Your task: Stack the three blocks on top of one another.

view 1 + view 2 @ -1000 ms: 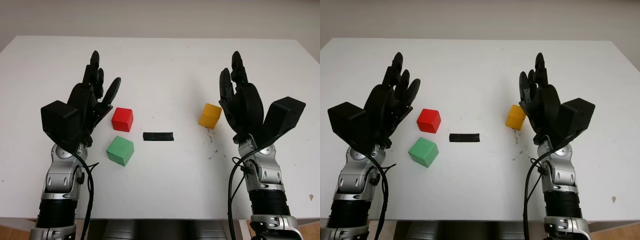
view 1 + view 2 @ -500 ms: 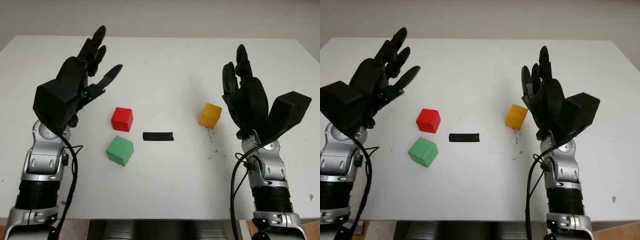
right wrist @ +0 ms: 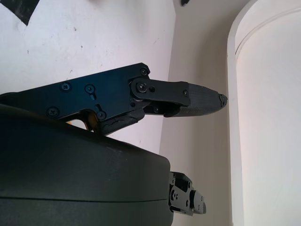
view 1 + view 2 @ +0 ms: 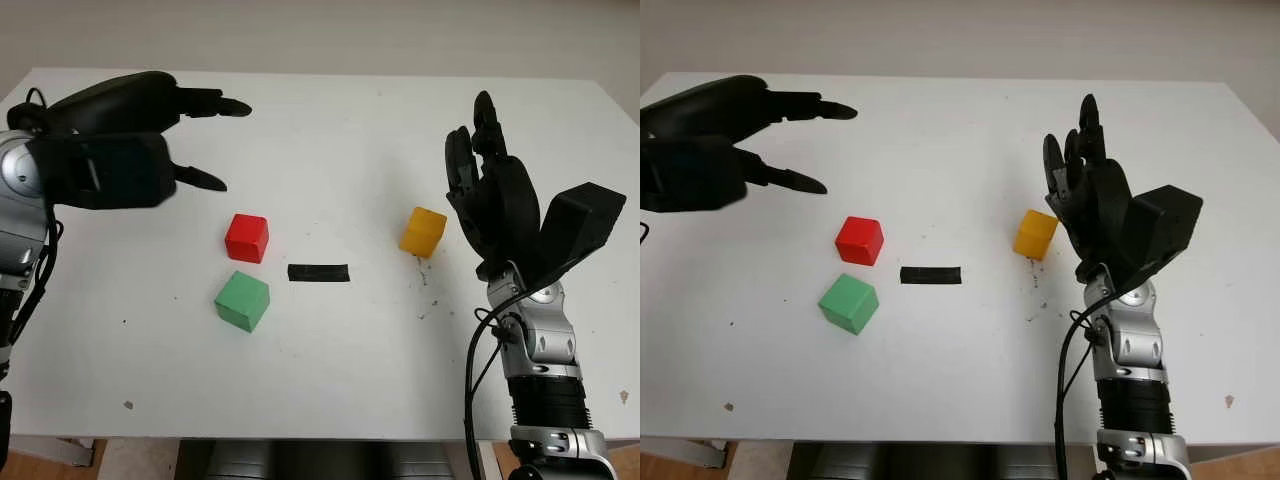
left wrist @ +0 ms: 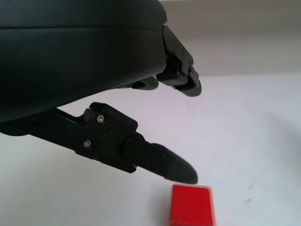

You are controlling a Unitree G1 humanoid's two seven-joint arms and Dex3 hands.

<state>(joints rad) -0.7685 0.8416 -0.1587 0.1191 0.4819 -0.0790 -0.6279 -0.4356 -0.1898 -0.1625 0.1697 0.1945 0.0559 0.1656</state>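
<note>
A: Nearest on the white counter (image 4: 330,380)?
B: The green block (image 4: 242,300), lower left of centre, with the red block (image 4: 246,238) just beyond it and a black strip (image 4: 318,272) to their right. All three blocks sit apart, none stacked.
A: And the yellow block (image 4: 422,231)?
B: Right of centre, just beside the right hand (image 4: 495,205), which is upright, holding nothing, fingers uncurled.
A: The left hand (image 4: 125,140)?
B: Upper left of the frame, above the counter, open and empty. Its wrist view catches the red block beneath one fingertip (image 5: 176,168).
</note>
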